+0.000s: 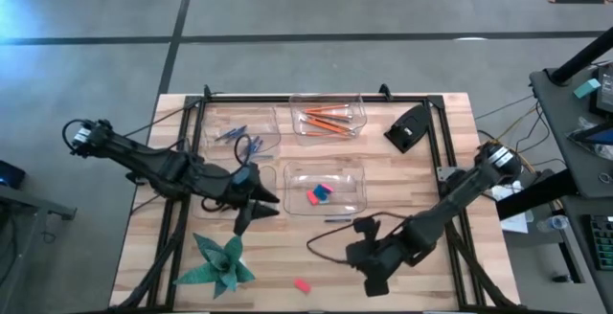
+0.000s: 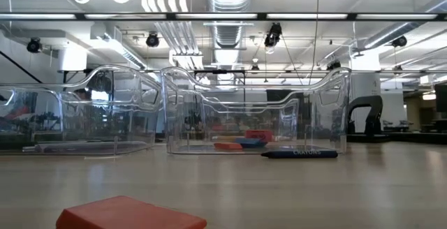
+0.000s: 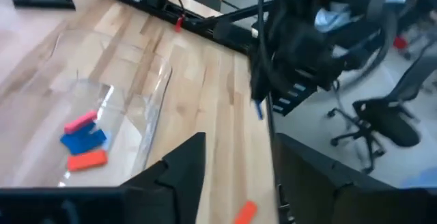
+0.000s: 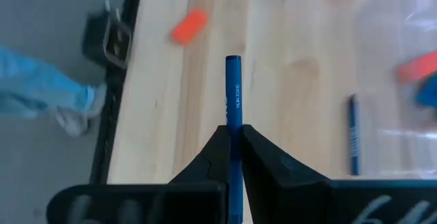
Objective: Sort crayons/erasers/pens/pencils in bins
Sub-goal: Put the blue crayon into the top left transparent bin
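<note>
My right gripper (image 4: 233, 138) hovers near the table's near edge (image 1: 372, 276), shut on a blue crayon (image 4: 233, 87). My left gripper (image 1: 261, 213) is open above the table's middle, its fingers (image 3: 184, 173) partly apart with nothing between them. Blue crayons lie in the far left bin (image 1: 239, 137) and orange pencils in the far right bin (image 1: 329, 120). The near right bin (image 1: 326, 190) holds pink, red and blue erasers (image 3: 83, 142). One loose blue crayon (image 1: 337, 219) lies flat just in front of that bin (image 2: 300, 153). A red eraser (image 1: 302, 284) rests near the near edge. My right gripper pinches the blue crayon between its two fingers (image 4: 220, 149). The crayon runs along the fingers, and its free end (image 4: 233, 61) sticks out well past the tips. The fingers slant down toward the table, and the crayon is held clear of the wood.
A green folded-paper star (image 1: 220, 261) sits at the near left. A black device (image 1: 409, 127) lies at the far right. A fourth clear bin (image 1: 230, 175) sits partly under my left arm. Bare wood stretches between the red eraser (image 4: 189, 26) and the loose crayon (image 4: 353, 135).
</note>
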Robot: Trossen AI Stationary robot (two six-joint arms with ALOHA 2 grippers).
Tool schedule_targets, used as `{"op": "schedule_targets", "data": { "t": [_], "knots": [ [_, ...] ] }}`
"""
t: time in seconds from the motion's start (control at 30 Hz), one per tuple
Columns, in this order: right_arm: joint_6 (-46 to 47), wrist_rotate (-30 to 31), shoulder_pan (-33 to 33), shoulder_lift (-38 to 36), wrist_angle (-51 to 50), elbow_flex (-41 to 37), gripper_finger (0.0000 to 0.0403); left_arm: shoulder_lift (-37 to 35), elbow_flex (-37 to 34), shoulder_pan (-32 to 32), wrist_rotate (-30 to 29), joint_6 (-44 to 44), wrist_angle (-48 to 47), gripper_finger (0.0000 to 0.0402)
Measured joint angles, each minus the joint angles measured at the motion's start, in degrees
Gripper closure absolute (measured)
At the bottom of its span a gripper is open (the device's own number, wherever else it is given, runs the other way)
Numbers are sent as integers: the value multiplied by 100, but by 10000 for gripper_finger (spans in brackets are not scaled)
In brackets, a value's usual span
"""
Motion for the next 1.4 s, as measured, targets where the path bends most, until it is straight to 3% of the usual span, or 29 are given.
{"op": "schedule_targets", "data": {
  "t": [0.17, 0.37, 0.5, 0.67, 0.73, 1.17, 1.4],
  "knots": [
    [-19, 716, -41, -562, 25, 4, 390, 65, 0, 0, -97, 777, 220, 218],
    [-433, 1769, -224, -1157, 264, 22, 390, 183, 0, 3, -819, 1792, 827, 217],
    [-864, 2288, -393, -1428, 846, 22, 390, 357, 0, 9, -994, 2849, 1546, 217],
    [-1786, 2367, -468, -1597, 1824, 27, 390, 716, 0, 9, -996, 4448, 2540, 217],
    [-2141, 2361, -468, -1615, 2100, 28, 390, 824, 0, 25, -1003, 4707, 2836, 216],
    [-3443, 2352, -687, -1476, 3116, 28, 390, 795, 2, 221, -894, 5505, 3425, 216],
    [-3899, 2346, -908, -1463, 3315, 28, 390, 882, 2, 221, -382, 5446, 4053, 216]
  ]
}}
